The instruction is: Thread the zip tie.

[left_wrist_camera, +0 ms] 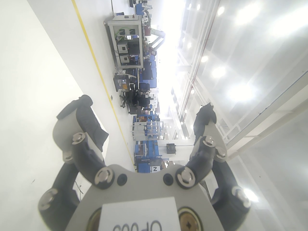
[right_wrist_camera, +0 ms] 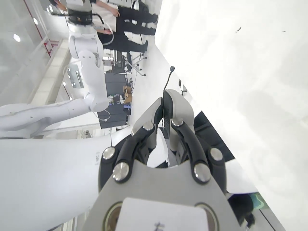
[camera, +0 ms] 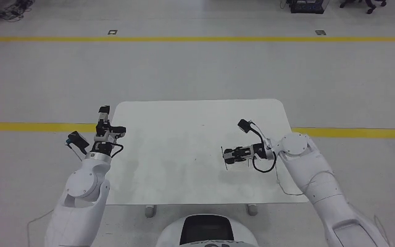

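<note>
A thin black zip tie (right_wrist_camera: 168, 79) sticks out from between the fingertips of my right gripper (right_wrist_camera: 164, 98), its small head at the far end. That gripper is shut on the strap. In the top view the right gripper (camera: 228, 156) is low over the white table (camera: 179, 154), right of its middle, and the zip tie (camera: 222, 150) shows as a fine dark line at its tip. My left gripper (camera: 108, 132) is at the table's left edge, pointing away from me. Its fingers (left_wrist_camera: 83, 102) stand wide open with nothing between them.
My left arm (right_wrist_camera: 89, 73) is seen far off across the table in the right wrist view. The table's front edge (camera: 203, 203) lies close to both arms. A yellow floor line (camera: 37, 126) runs behind the table at each side.
</note>
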You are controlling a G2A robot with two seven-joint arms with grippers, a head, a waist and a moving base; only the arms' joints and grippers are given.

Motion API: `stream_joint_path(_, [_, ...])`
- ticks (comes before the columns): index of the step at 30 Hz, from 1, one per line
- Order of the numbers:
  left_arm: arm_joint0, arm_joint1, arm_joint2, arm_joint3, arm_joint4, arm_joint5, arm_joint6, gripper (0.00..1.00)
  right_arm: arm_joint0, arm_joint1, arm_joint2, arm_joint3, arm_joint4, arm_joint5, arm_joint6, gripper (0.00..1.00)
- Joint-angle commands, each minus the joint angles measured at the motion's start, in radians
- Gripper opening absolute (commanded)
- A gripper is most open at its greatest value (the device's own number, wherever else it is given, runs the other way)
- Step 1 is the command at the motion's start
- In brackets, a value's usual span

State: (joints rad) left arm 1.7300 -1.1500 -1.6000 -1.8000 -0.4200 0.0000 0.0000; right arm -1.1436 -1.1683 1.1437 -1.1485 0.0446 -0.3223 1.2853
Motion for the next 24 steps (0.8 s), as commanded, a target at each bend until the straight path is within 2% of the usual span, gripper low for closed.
stream_joint_path(1, [0.0, 0.0, 0.0, 0.0, 0.0, 0.0, 0.0, 1.0, -0.013, 0.002, 0.005, -0.009, 0.02, -0.018, -0.004, 0.0])
stream_joint_path(4, [0.0, 0.0, 0.0, 0.0, 0.0, 0.0, 0.0, 1.0, -0.03, 0.01, 0.015, -0.05, 0.005, -0.018, -0.008, 0.0])
stream_joint_path(9, [0.0, 0.0, 0.0, 0.0, 0.0, 0.0, 0.0, 1.0, -0.078, 0.025, 0.042, -0.16, 0.019, -0.018, 0.025, 0.0])
stream_joint_path(12, [0.0, 0.0, 0.0, 0.0, 0.0, 0.0, 0.0, 1.0, -0.092, 0.031, 0.062, -0.189, 0.042, -0.018, 0.054, 0.0])
stream_joint_path(18, [0.0, 0.0, 0.0, 0.0, 0.0, 0.0, 0.0, 1.0, -0.093, 0.035, 0.094, -0.191, 0.081, -0.018, 0.105, 0.0])
stream_joint_path(24, [0.0, 0.0, 0.0, 0.0, 0.0, 0.0, 0.0, 1.0, -0.069, 0.039, 0.067, -0.184, 0.092, -0.018, 0.105, 0.0])
